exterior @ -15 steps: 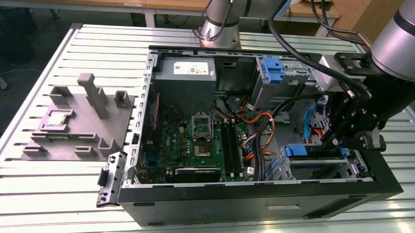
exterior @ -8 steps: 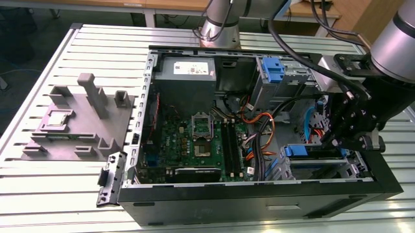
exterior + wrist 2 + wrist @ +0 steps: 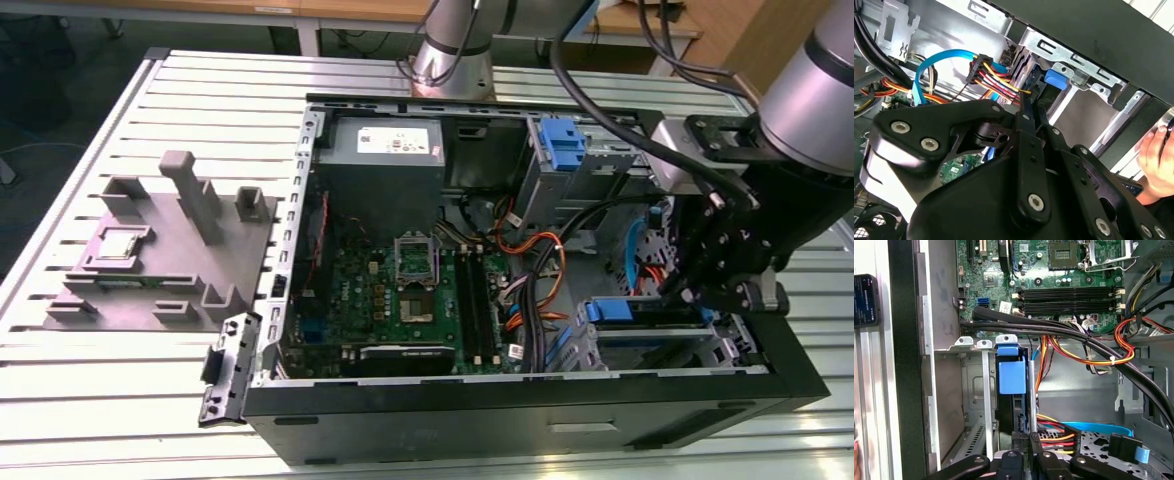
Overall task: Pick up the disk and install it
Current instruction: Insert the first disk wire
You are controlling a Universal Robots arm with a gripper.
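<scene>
Disk (image 3: 650, 312) with blue carrier is sitting edge-on inside the drive cage (image 3: 667, 345) of the open computer case (image 3: 534, 400), at the case's front corner, well away from the motherboard (image 3: 400, 290). In the first wrist view the carrier's blue tab (image 3: 1011, 376) is standing between the cage's metal rails, and the drive appears to be most of the way into its slot; I judge the installing step to be under way rather than finished, since the pincer (image 3: 1026, 452) is sitting right at the drive's edge.

Pincer linkage is drawn narrow about that edge, but whether the fingertips are actually clamping the disk is hidden by the black links, so I cannot tell.

The arm is reaching down into the case over the cage, wrist pointing along the slot, which suits a straight push along the rails. Bundled cables (image 3: 1089, 347) are crossing between the cage and the motherboard, near the slot. A person's hand (image 3: 1156, 155) is resting outside the case wall. The case is lying on a slatted surface (image 3: 134, 390).
</scene>
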